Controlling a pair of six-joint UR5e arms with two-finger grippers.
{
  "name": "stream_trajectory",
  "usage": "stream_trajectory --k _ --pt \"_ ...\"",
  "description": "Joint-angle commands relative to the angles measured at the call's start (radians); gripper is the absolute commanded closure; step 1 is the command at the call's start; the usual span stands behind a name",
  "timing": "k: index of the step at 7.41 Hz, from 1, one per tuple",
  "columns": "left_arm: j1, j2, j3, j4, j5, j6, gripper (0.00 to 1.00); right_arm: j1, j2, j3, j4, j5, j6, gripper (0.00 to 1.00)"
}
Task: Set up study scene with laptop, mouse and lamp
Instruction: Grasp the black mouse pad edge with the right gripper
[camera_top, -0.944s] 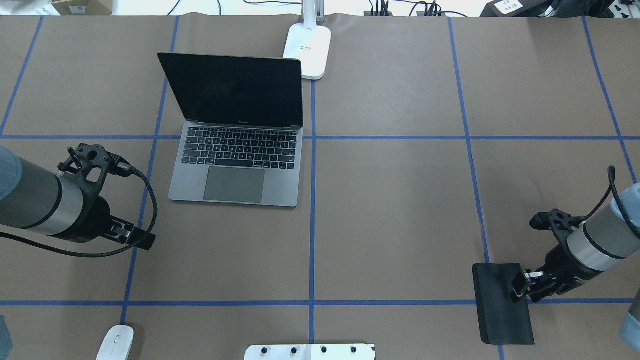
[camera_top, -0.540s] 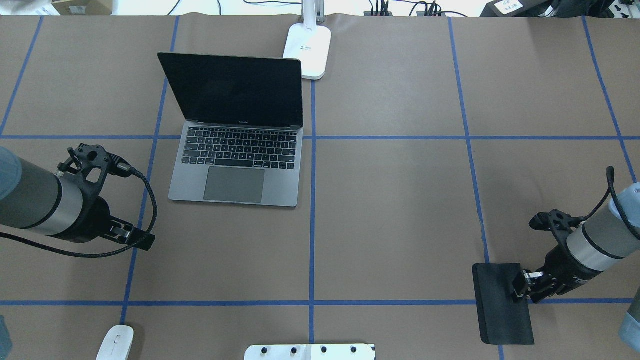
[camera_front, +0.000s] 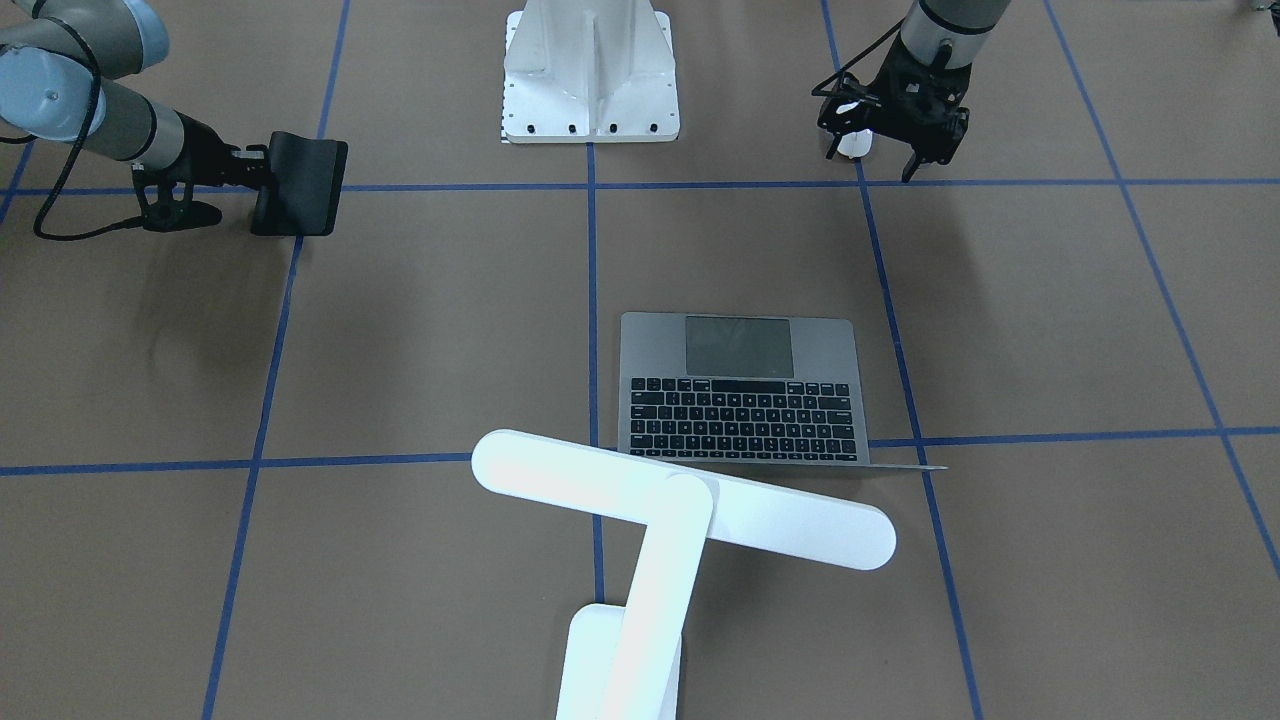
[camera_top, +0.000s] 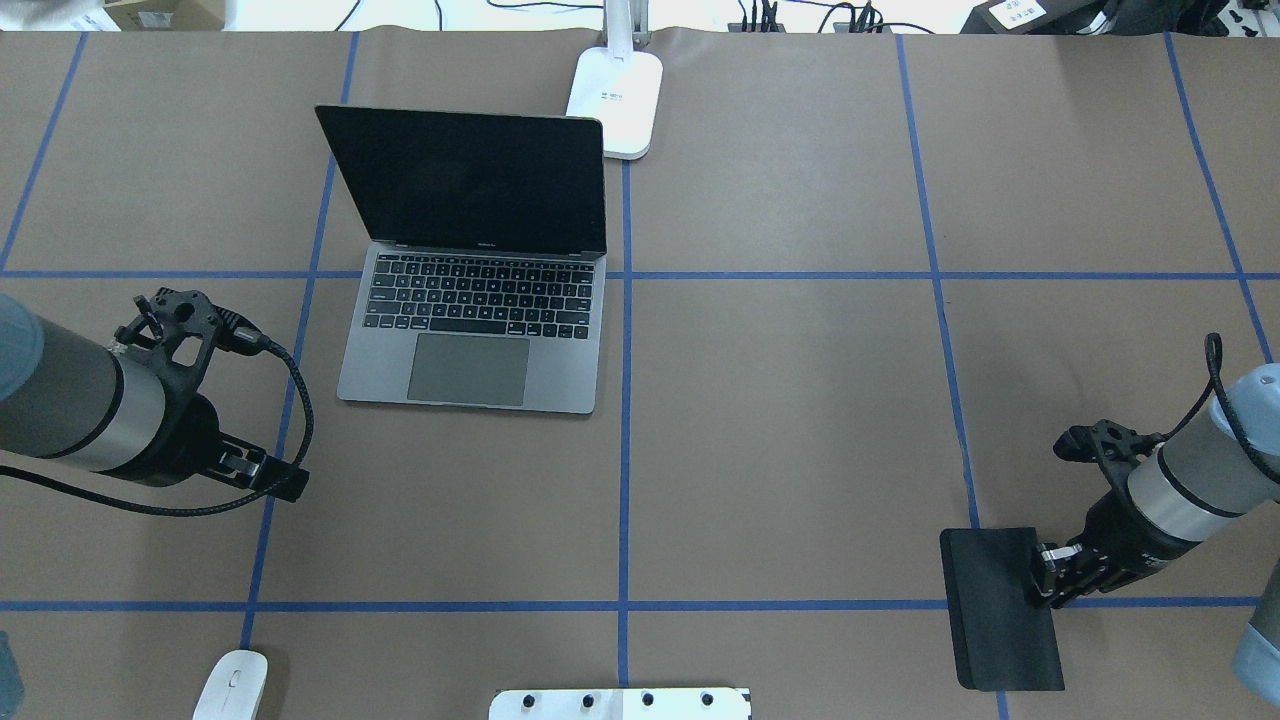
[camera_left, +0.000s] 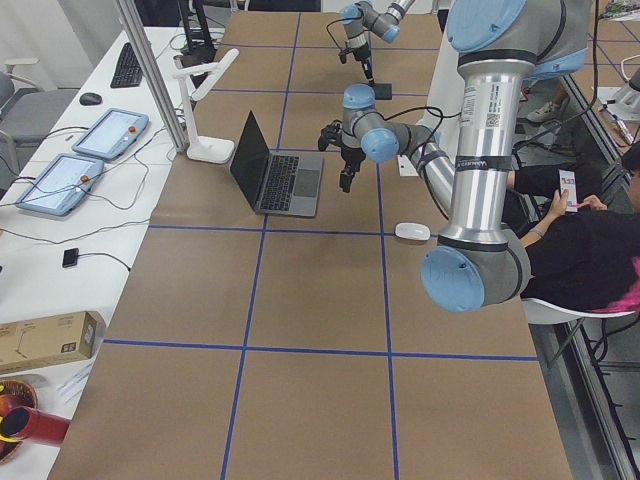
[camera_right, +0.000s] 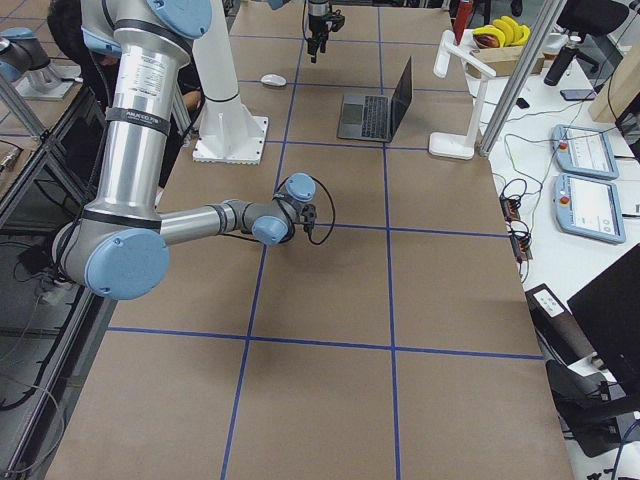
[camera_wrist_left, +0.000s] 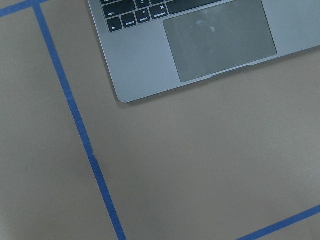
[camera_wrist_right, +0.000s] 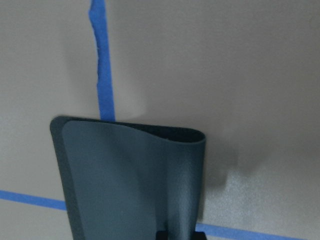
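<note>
The grey laptop (camera_top: 470, 300) stands open on the table's left half, right of the middle in the front view (camera_front: 740, 390). The white lamp (camera_front: 680, 495) stands behind it, its base (camera_top: 615, 95) at the far edge. The white mouse (camera_top: 230, 685) lies at the near left edge and is partly hidden in the front view (camera_front: 852, 143). My left gripper (camera_top: 285, 485) hangs open and empty above the table, between the laptop and the mouse. My right gripper (camera_top: 1045, 582) is closing on the right edge of a thin black mat (camera_top: 995, 610), which is bent upward in the right wrist view (camera_wrist_right: 130, 180).
A white ribbed pedestal (camera_top: 620, 703) with bolt holes stands at the near middle edge. Blue tape lines cross the brown table. Cables and tablets lie beyond the far edge, and a person sits beside the robot's base in the exterior left view (camera_left: 590, 240).
My right gripper has shifted the black mat slightly to the left. The left arm has barely moved.
</note>
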Motion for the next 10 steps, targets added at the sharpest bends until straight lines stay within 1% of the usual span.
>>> stream_trajectory --k 1,2,4,5,7,8,9,10 --pt "0.0 0.0 0.0 0.0 0.0 0.0 0.01 0.003 0.002 0.003 0.0 0.007 -0.003 0.81" --pt "0.0 0.0 0.0 0.0 0.0 0.0 0.01 0.004 0.002 0.008 0.0 0.007 -0.025 0.84" --pt "-0.001 0.0 -0.001 0.0 0.0 0.0 0.01 0.009 0.002 0.014 0.001 0.001 -0.046 0.87" --pt "-0.001 0.0 -0.002 0.0 0.0 0.0 0.01 0.027 0.002 0.017 0.001 0.001 -0.068 0.87" --pt "-0.009 0.002 -0.006 0.002 -0.003 -0.002 0.01 0.093 0.002 0.067 0.003 0.005 -0.082 0.87" --pt "-0.016 0.015 -0.012 0.002 -0.011 -0.002 0.01 0.122 0.002 0.092 0.001 0.005 -0.085 0.87" --pt "-0.018 0.081 -0.059 -0.003 -0.018 -0.002 0.01 0.151 0.002 0.118 0.001 0.005 -0.086 0.87" --pt "-0.02 0.113 -0.081 -0.003 -0.018 -0.002 0.01 0.187 0.014 0.138 0.001 0.005 -0.087 0.87"
